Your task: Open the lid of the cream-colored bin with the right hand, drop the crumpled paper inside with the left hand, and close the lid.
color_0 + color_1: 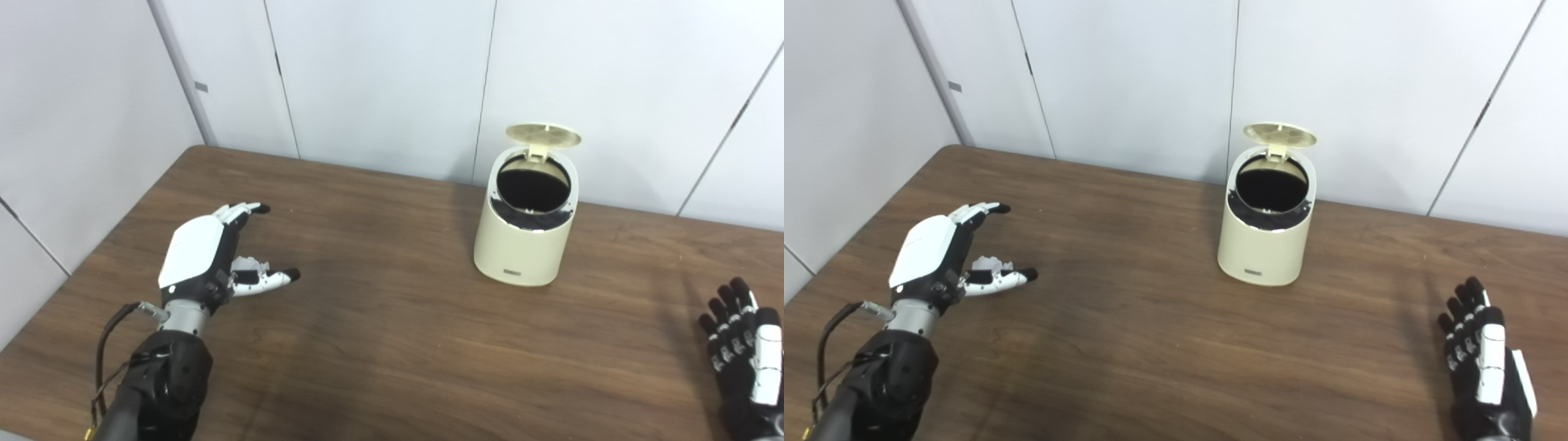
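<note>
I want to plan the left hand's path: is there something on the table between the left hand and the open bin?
Nothing visible. Only bare table lies between the left hand and the bin. The lid is up, so the opening is free. The right hand waits off to the side.

Bright, even light from overhead fills both views, with a soft sheen on the table point(392, 343) and only faint shadows beside the bin point(525, 226) and under each hand. Focus is fairly sharp throughout, slightly soft and grainy, and the bin's inside reads as plain black.
</note>
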`<action>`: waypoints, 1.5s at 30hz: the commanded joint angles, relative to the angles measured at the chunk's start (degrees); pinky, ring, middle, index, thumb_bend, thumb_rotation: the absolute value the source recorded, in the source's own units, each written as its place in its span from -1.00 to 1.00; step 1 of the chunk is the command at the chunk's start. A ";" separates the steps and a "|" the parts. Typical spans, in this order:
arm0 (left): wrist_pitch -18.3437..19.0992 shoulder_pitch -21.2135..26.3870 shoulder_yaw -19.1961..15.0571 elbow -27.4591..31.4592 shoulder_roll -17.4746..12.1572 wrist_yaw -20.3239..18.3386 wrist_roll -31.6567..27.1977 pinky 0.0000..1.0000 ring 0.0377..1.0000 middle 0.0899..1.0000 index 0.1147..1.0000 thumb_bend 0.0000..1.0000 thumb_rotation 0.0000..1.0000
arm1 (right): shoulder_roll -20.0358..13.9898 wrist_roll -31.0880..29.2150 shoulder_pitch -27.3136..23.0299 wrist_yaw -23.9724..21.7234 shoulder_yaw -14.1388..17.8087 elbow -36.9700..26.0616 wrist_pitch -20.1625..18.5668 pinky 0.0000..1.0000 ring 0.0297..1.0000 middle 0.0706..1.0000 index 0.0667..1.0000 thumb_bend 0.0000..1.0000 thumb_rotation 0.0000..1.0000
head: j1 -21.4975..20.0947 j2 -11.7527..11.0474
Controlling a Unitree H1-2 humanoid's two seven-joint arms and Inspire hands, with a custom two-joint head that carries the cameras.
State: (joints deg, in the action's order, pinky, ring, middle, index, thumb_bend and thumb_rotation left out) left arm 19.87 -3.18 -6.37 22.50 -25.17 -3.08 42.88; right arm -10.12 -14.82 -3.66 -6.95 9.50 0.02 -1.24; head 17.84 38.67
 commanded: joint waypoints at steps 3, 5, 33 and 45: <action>-1.13 0.65 -0.10 -0.56 -1.80 1.16 3.02 0.72 0.79 0.68 0.60 0.88 -0.33 | -0.62 -0.68 -1.21 -1.13 0.24 -0.62 2.53 1.00 1.00 1.00 0.99 -0.15 1.00 | -0.01 0.08; -1.39 0.58 -0.35 -1.74 -1.90 1.46 3.29 0.74 0.80 0.68 0.60 0.89 -0.34 | -0.61 -0.81 -1.17 -1.29 0.32 -0.51 2.65 1.00 1.00 1.00 0.99 -0.18 1.00 | -0.01 0.16; 0.27 0.81 0.32 -6.96 -2.20 0.17 2.44 0.42 0.62 0.59 0.52 0.76 -0.56 | -0.16 -1.46 -0.84 -0.90 0.40 -1.90 0.84 1.00 1.00 1.00 0.98 -0.12 1.00 | -0.30 1.04; 0.38 0.78 1.45 -7.62 -3.49 -0.28 5.21 0.43 0.62 0.57 0.48 0.74 -0.52 | -0.24 -0.52 -0.78 -0.86 0.22 -1.35 1.06 1.00 1.00 1.00 0.99 -0.11 1.00 | -0.20 1.36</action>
State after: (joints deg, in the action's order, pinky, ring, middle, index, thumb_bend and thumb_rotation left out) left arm 20.40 -3.31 -4.46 14.13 -26.68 -4.33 46.86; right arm -10.14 -15.40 -3.62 -7.72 9.59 -0.15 -1.61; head 17.58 39.99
